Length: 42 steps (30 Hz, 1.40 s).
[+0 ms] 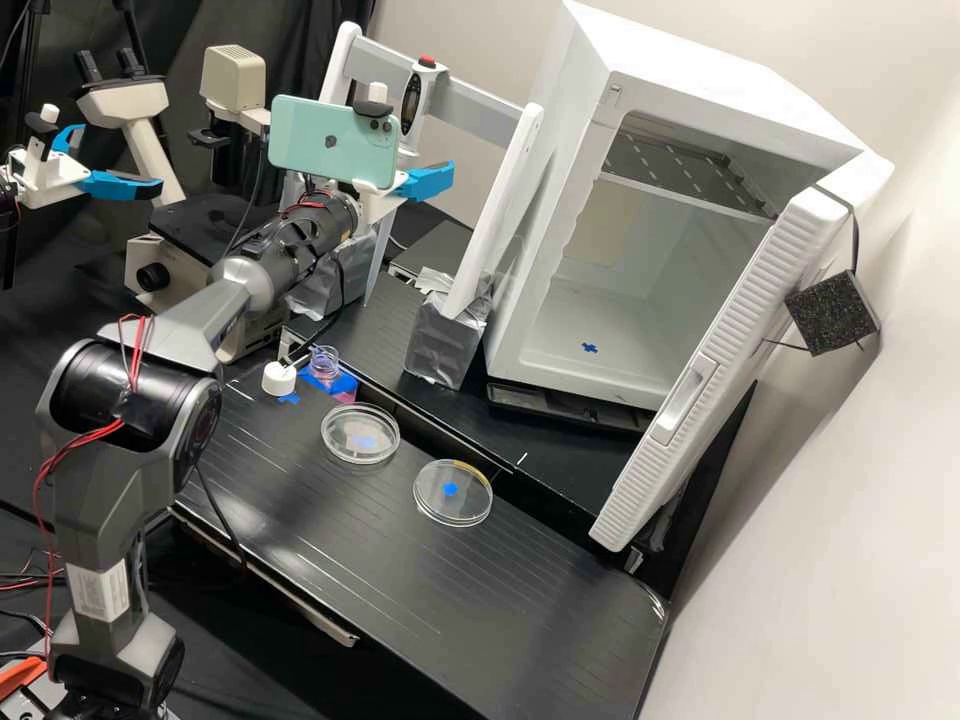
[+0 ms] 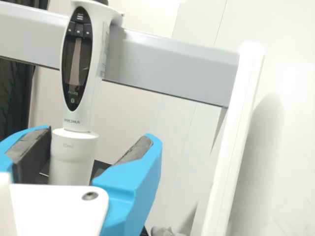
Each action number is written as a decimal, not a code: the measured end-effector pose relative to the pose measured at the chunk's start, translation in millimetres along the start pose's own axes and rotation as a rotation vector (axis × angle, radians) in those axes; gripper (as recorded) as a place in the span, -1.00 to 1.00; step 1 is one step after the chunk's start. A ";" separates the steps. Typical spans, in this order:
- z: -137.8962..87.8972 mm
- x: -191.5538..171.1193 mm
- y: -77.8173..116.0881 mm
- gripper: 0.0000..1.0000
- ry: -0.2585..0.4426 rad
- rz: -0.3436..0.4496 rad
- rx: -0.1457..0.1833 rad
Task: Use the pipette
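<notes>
Up at the far side, the gripper (image 1: 428, 181) has its two blue fingers apart, with the low part of the white pipette (image 2: 74, 152) between them. One finger is very close to it and the other has a gap. The pipette stands up tall by a grey bar (image 2: 172, 69). Right of that is a big white box (image 1: 700, 55) with its door open. Nearer, two round clear dishes (image 1: 360, 450) sit on the black bench (image 1: 400, 580). Farther left are a little clear bottle (image 1: 324, 365) and a white cap (image 1: 279, 378).
</notes>
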 end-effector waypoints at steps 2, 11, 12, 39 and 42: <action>-0.8 -0.2 -0.5 -1.00 0.002 -0.002 -0.005; -5.5 -1.4 -4.4 -1.00 0.008 -0.014 -0.027; -5.6 -1.4 -4.6 -1.00 0.007 -0.014 -0.022; -7.7 -1.2 -4.0 -1.00 0.007 -0.029 -0.003; -7.9 -1.1 -3.8 -1.00 0.008 -0.028 -0.003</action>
